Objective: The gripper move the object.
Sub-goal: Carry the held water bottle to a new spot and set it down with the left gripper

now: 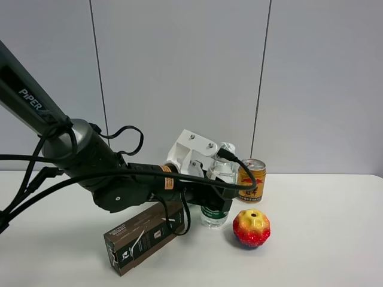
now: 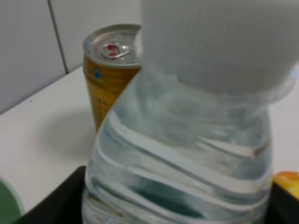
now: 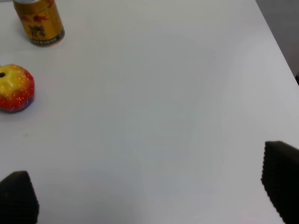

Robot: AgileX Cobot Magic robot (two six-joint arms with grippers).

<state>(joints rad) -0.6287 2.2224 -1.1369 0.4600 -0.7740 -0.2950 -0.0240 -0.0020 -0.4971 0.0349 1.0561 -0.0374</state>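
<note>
The clear water bottle (image 1: 221, 172) with a white cap and dark green label stands upright on the white table (image 1: 323, 239), just left of the gold can. My left gripper (image 1: 215, 195), black with a white bracket and an orange band, reaches in from the left and is closed around the bottle at label height. In the left wrist view the bottle (image 2: 187, 154) fills the frame, with a black finger (image 2: 58, 203) pressed against each side. My right gripper (image 3: 149, 200) is open and empty over bare table, away from the bottle.
A gold drink can (image 1: 251, 180) stands right behind the bottle; it also shows in the wrist views (image 2: 105, 70) (image 3: 39, 23). A red-yellow apple (image 1: 251, 228) (image 3: 15, 87) lies in front of it. A dark box (image 1: 146, 236) lies under the left arm.
</note>
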